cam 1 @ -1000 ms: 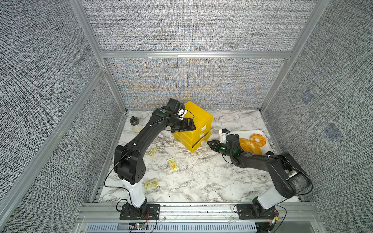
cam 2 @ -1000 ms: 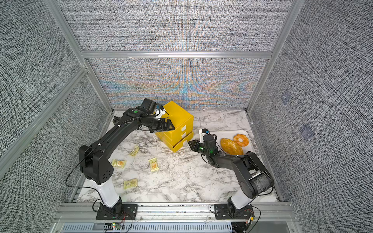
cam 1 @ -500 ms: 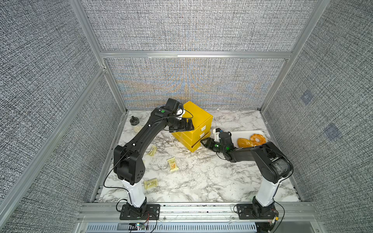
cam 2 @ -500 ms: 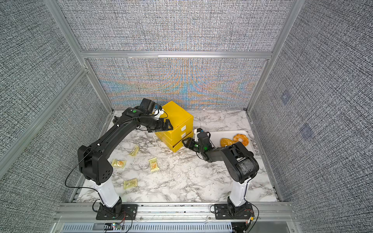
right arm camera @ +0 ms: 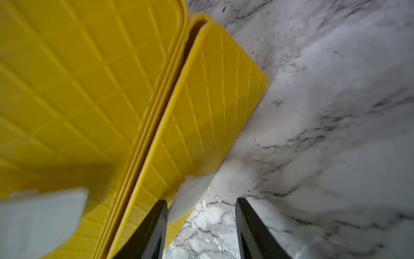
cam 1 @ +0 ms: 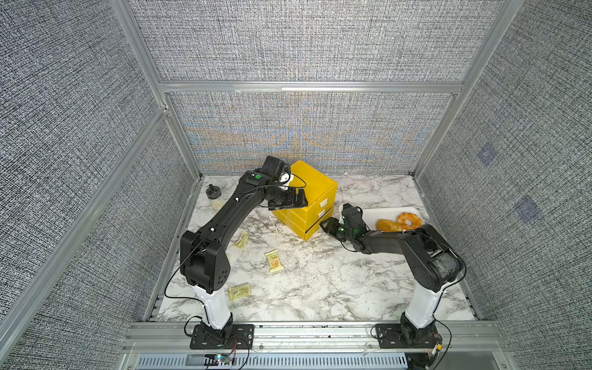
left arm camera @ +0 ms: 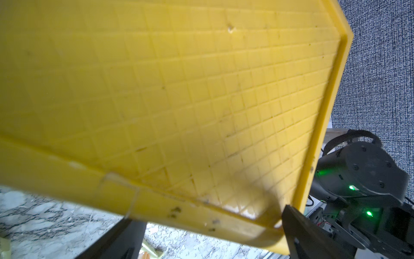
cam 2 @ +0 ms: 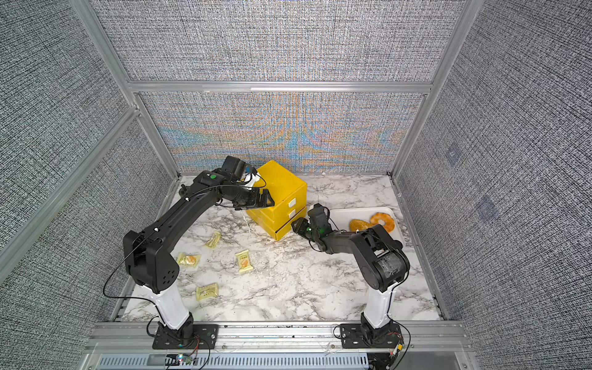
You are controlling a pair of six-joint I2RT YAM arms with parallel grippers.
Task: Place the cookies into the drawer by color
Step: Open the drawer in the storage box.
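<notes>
Drawer [cam 1: 317,189] was barely cracked; right tool [right arm camera: 199,224] gaped at its bottom tab [right arm camera: 190,195], left tool [cam 1: 298,200] splayed wide. Wanted a pinch-and-pull next, I reckoned.

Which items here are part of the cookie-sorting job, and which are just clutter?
Job:
- yellow drawer box
- pale yellow cookie packets
- orange-picture cookie packets

Lying about:
- white tray
- bread loaf
- ring doughnut
- small black-capped bottle

Top views high, looking down alike — wrist cameras close against drawer [left arm camera: 156,89]
</notes>
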